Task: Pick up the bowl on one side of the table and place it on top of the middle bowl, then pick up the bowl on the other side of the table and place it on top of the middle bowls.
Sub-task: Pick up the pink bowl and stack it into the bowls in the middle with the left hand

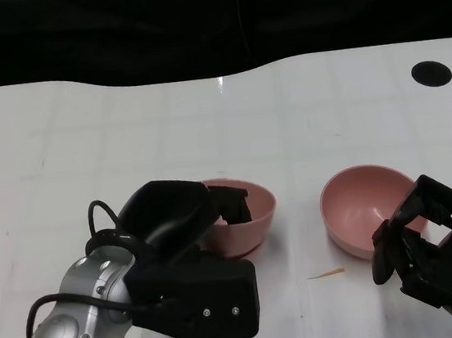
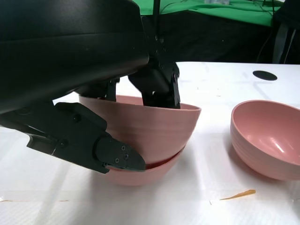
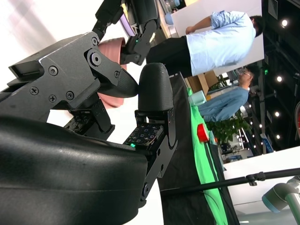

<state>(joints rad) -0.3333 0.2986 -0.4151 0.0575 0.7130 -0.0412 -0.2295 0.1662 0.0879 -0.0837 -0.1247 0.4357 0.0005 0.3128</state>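
Two pink bowls are nested at the table's middle: the upper bowl (image 1: 248,216) (image 2: 150,124) sits tilted inside the lower bowl (image 2: 140,177). My left hand (image 1: 188,260) (image 2: 89,61) grips the upper bowl, with fingers (image 2: 159,86) inside its rim and the thumb (image 2: 112,157) against its outer wall. A third pink bowl (image 1: 360,202) (image 2: 267,136) stands upright to the right. My right hand (image 1: 433,246) (image 3: 93,108) is at that bowl's near right rim, fingers closed and holding nothing. In the right wrist view a sliver of pink bowl (image 3: 111,47) shows behind the fingers.
A black round hole (image 1: 431,73) (image 2: 265,75) lies in the table top at the far right. A small orange sliver (image 1: 328,273) (image 2: 236,194) lies on the table between the bowls. Two people (image 3: 220,37) stand beyond the table in the right wrist view.
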